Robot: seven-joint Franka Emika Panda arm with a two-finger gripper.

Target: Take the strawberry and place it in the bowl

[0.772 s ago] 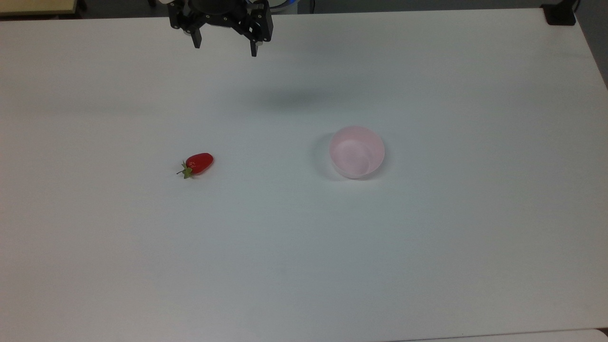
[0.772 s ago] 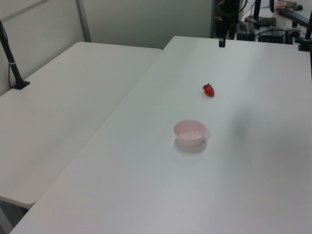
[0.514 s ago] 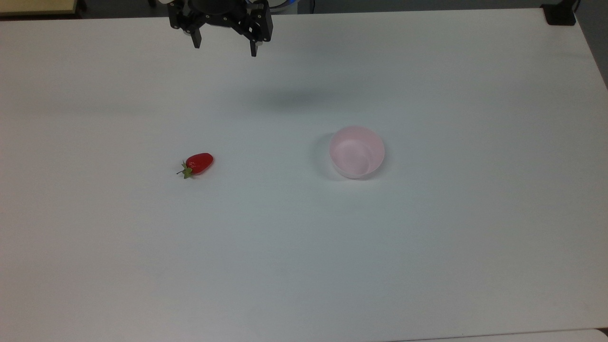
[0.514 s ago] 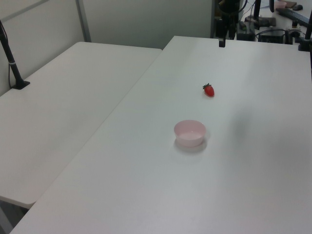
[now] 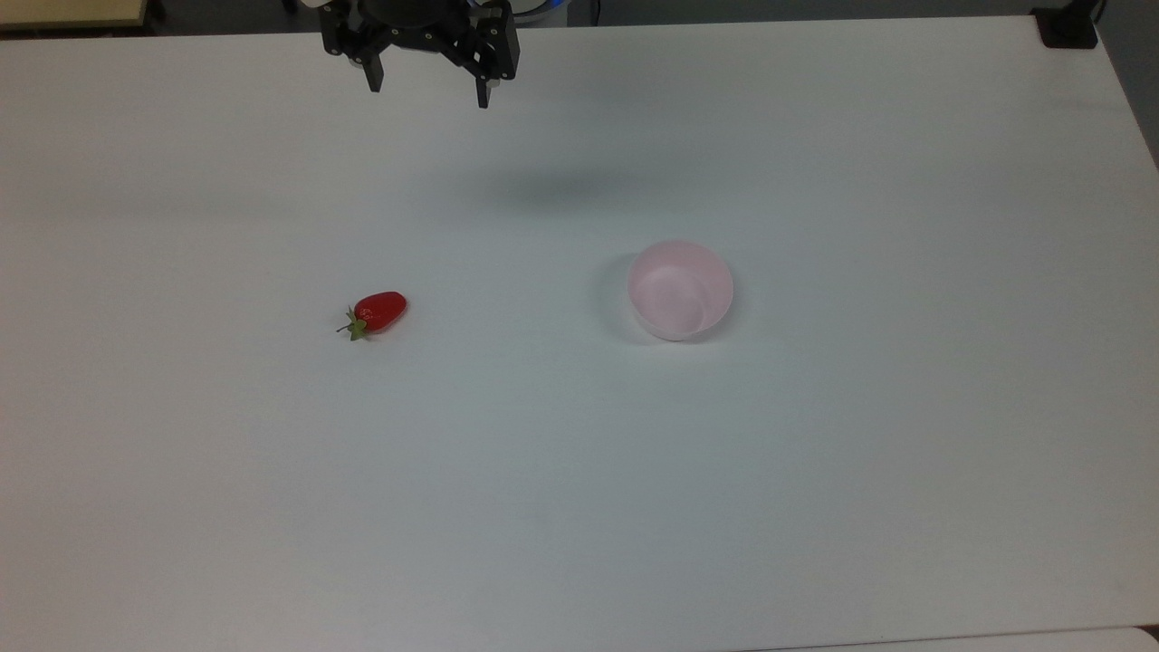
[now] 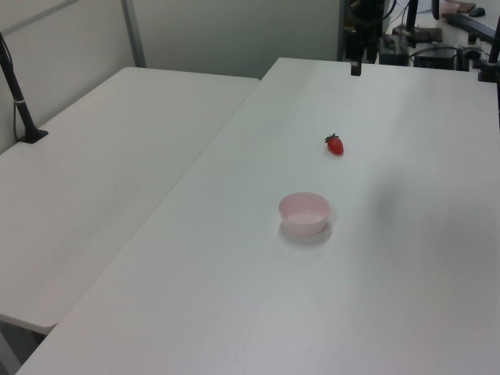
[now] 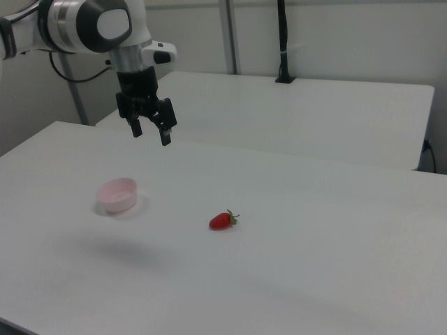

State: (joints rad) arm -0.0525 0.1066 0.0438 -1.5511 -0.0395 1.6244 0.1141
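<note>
Top view: gripper (image 5: 427,98) high at bench (image 5: 815,498) far edge, jaws released, empty. Strawberry (image 5: 379,311) on bench, well apart from bowl (image 5: 680,290). Approach step; next calls for descent over strawberry.

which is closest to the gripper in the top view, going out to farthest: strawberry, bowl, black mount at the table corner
Measured from the open gripper at the top view's upper edge:
1. strawberry, below it, slightly to the top view's left.
2. bowl, below and to the top view's right.
3. black mount, far off at the top view's upper right corner.
</note>
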